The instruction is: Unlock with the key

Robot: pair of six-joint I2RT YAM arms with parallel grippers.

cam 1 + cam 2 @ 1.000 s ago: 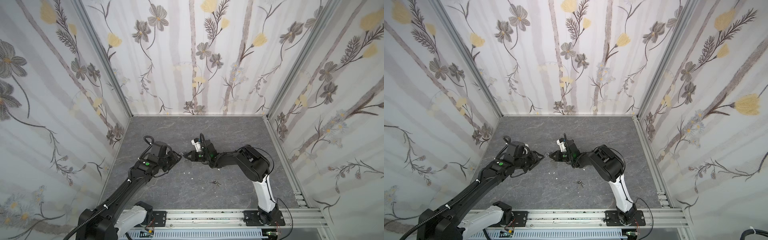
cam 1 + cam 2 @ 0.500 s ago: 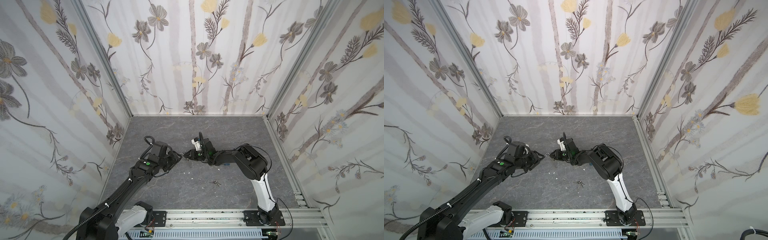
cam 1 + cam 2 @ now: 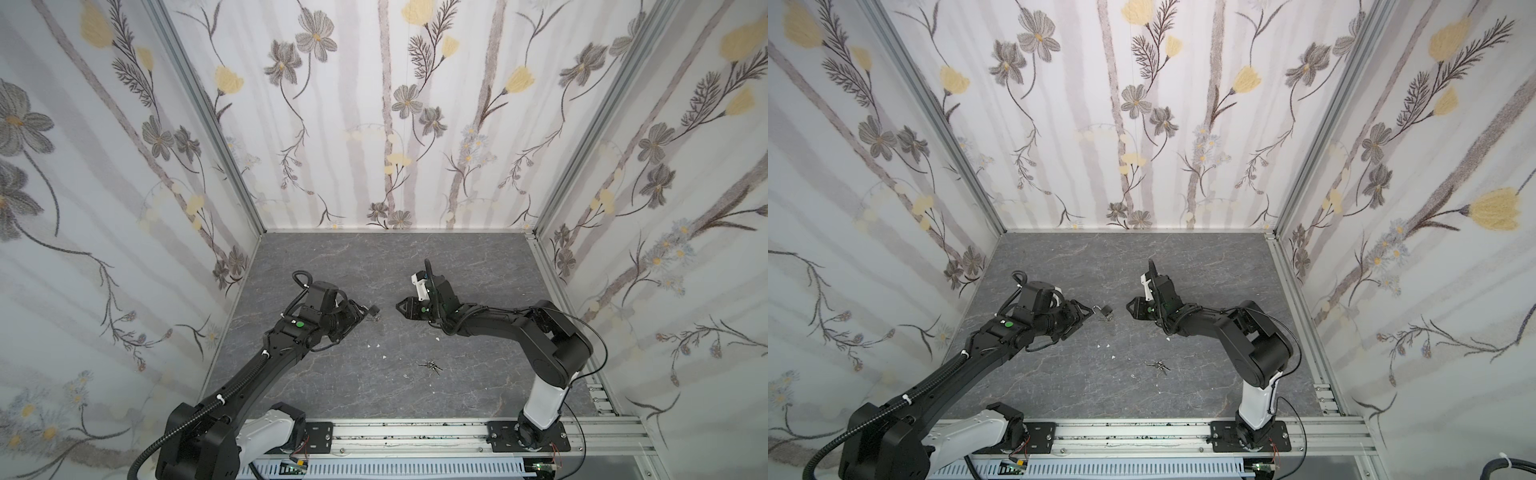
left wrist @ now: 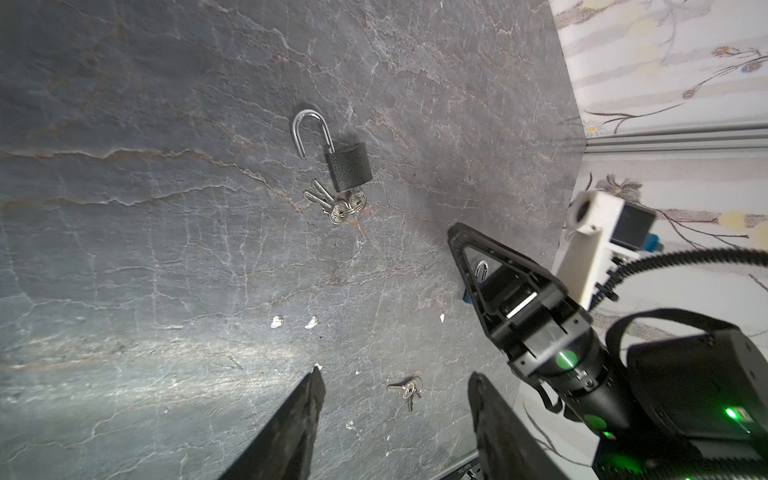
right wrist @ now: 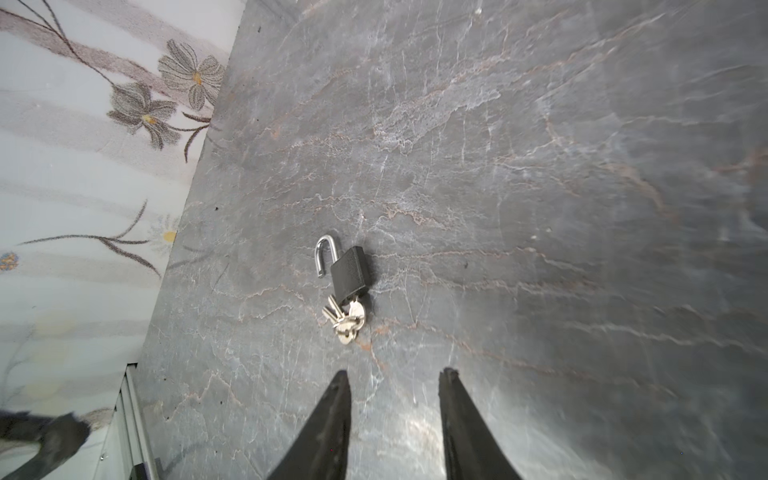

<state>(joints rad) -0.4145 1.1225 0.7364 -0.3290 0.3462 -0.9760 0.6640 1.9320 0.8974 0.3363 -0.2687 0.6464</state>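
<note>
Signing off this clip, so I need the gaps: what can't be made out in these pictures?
Left wrist view: a metal loop shows through the right gripper; the gripper hides whatever it belongs to.
Both top views: loose keys too small to count.
Both wrist views: padlock keyhole hidden by its body and key bunch.

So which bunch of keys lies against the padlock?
The bunch at the base of the open black padlock; the other bunch lies alone, touching nothing.
</note>
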